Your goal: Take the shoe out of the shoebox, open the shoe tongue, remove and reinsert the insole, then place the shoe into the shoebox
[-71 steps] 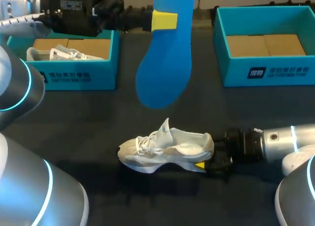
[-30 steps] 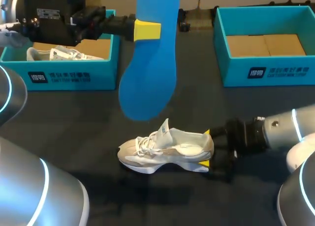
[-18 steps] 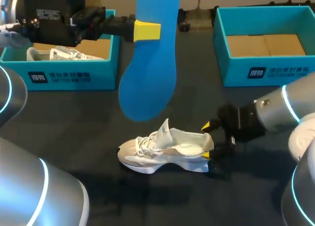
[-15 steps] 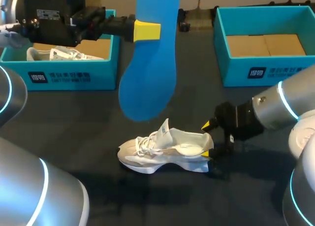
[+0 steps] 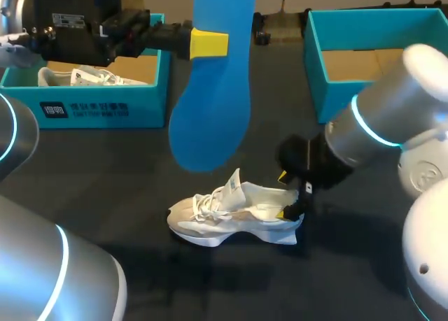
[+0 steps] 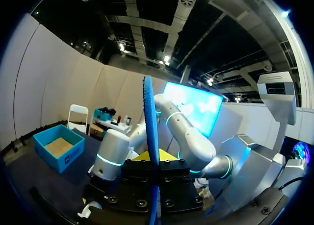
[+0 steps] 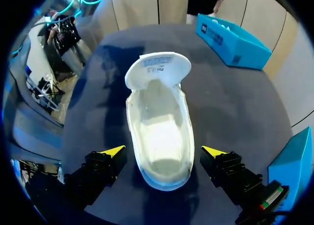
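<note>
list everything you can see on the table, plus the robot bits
shoe: one, white and beige, middle of the table, tongue pulled up
insole: one, blue, hanging in the air above the shoe
left shoebox: one, teal, far left of the table
spare shoe: one, white, inside the left shoebox
right shoebox: one, teal, far right, only its cardboard floor showing inside
table: one, dark top
left gripper: one, yellow tips, shut on the insole
right gripper: one, yellow tips, open, a finger on each side of the shoe's heel, not touching it
</note>
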Action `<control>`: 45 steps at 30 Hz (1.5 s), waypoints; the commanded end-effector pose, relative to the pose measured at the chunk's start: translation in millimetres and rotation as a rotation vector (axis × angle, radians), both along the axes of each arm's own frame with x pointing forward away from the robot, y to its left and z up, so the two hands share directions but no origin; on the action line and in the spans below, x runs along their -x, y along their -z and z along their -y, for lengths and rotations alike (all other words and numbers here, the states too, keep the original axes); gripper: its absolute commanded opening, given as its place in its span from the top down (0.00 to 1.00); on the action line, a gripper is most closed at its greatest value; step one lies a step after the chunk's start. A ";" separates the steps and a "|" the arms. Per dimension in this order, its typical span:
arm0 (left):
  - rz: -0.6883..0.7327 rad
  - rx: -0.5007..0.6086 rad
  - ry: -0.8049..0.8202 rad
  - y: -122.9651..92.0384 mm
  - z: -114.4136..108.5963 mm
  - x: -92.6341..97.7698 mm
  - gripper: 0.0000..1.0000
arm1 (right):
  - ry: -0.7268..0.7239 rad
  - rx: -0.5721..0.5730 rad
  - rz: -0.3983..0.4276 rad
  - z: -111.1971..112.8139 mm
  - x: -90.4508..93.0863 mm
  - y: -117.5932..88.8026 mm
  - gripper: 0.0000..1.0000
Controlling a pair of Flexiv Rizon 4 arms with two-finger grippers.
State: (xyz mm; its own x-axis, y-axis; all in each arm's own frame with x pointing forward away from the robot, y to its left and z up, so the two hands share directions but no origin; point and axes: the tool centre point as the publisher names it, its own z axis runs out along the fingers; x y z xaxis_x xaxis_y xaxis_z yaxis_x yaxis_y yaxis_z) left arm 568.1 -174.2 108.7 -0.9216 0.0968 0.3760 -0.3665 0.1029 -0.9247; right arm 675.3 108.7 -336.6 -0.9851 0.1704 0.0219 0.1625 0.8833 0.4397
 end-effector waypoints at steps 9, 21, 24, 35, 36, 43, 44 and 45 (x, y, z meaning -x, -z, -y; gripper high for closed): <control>0.000 -0.003 0.003 -0.5 2.1 -1.7 1.00 | -0.007 0.668 -0.132 -12.2 -0.1 -10.0 0.00; 0.000 -0.003 0.003 -0.5 2.1 -1.7 1.00 | -0.026 0.670 -0.088 -9.9 0.7 -6.1 0.00; 0.000 -0.003 0.003 -0.5 2.1 -1.7 1.00 | -0.029 0.662 -0.081 -10.3 -1.0 -4.2 0.00; 0.000 -0.003 0.003 -0.5 2.1 -1.7 1.00 | -0.029 0.629 -0.039 -11.6 -15.9 -8.0 0.00; 0.000 -0.003 0.003 -0.5 2.1 -1.7 1.00 | -0.034 0.624 -0.034 -12.3 -18.7 -8.0 0.00; 0.000 -0.003 0.003 -0.5 2.1 -1.7 1.00 | -0.061 0.600 -0.017 -23.7 -34.4 -4.0 0.00; 0.000 -0.003 0.003 -0.5 2.1 -1.7 1.00 | -0.062 0.600 -0.017 -24.3 -36.5 -1.5 0.00; 0.000 -0.003 0.003 -0.5 2.1 -1.7 1.00 | -0.068 0.597 -0.019 -24.7 -38.7 0.7 0.00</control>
State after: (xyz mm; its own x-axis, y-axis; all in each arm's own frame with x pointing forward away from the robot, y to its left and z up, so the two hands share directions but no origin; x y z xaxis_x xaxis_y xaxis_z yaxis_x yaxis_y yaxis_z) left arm 568.1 -174.2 108.7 -0.9216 0.0967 0.3759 -0.3664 0.1028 -0.9248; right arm 708.3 130.4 -327.7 -0.9939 0.0975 -0.0515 0.1037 0.9852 -0.1362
